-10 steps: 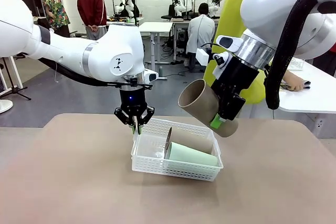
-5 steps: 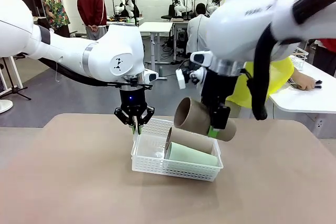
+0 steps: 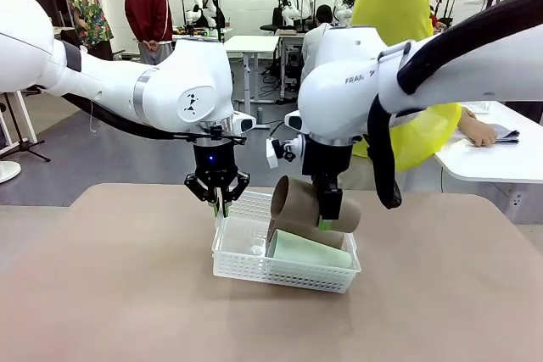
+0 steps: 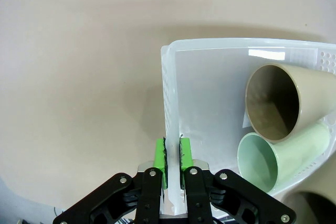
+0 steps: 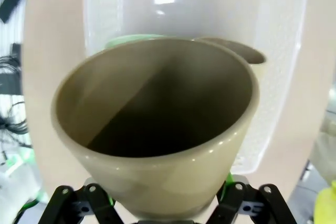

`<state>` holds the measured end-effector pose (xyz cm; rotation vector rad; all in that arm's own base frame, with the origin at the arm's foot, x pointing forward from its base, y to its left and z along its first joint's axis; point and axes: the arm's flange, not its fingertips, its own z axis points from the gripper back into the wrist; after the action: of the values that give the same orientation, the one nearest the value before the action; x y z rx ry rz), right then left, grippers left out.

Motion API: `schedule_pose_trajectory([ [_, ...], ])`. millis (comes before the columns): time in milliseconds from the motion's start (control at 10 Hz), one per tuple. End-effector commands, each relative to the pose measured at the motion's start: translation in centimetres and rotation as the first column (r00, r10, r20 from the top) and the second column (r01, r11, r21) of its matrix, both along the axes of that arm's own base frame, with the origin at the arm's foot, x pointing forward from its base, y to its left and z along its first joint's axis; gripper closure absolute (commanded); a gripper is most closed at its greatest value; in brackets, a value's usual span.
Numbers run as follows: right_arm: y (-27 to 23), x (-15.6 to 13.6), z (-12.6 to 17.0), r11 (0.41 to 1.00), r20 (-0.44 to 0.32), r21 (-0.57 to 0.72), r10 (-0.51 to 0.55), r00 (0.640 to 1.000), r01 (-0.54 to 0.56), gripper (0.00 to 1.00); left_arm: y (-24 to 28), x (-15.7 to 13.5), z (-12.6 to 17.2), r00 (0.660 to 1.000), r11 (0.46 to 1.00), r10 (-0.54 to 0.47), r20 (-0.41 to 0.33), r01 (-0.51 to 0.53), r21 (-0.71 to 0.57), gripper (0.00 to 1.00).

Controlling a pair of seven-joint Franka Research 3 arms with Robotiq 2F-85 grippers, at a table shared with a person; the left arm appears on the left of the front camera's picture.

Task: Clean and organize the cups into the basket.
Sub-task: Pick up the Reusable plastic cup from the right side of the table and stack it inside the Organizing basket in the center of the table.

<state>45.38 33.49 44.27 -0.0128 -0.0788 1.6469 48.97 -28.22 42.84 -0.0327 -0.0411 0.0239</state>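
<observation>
Right pincer [image 3: 327, 219] swung cup [image 3: 310, 202] over basket [image 3: 284, 274].

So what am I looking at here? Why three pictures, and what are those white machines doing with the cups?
Those are two white robot arms working at one table, each ending in a two-finger gripper with green pads. The wide picture comes from a fixed camera between the arms, looking across the table. The other two come from small cameras on each arm's wrist, looking along its fingers.

On the table sits a white basket. A brown cup and a green cup already lie in it on their sides.

The left gripper is shut on the basket's rim, seemingly steadying it. The right gripper holds another brown cup on its side just above the basket, apparently about to set it in. A person in yellow stands at the far side.
</observation>
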Motion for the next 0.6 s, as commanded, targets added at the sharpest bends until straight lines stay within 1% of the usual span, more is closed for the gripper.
schedule_pose_trajectory([
  [0,1.7,0.8,-0.8,0.999,0.07,-0.015,-0.049,0.996,0.05,0.16,0.0,-0.1,0.0,1.0,1.0,-0.003,0.0,0.003,0.002,1.0],
  [100,2.1,1.1,-1.6,0.998,0.067,-0.021,-0.051,0.996,0.053,0.16,0.0,-0.1,0.0,1.0,1.0,-0.003,0.0,0.003,0.002,1.0],
  [300,2.3,1.4,-3.1,0.998,0.03,-0.021,-0.063,0.998,0.064,0.16,0.0,-0.1,0.0,1.0,1.0,-0.003,0.0,0.003,0.002,1.0],
  [500,2.2,1.4,-4.0,0.999,0.028,-0.008,-0.053,0.998,0.053,0.16,0.0,-0.1,0.0,1.0,1.0,-0.003,0.0,0.003,0.002,1.0],
])
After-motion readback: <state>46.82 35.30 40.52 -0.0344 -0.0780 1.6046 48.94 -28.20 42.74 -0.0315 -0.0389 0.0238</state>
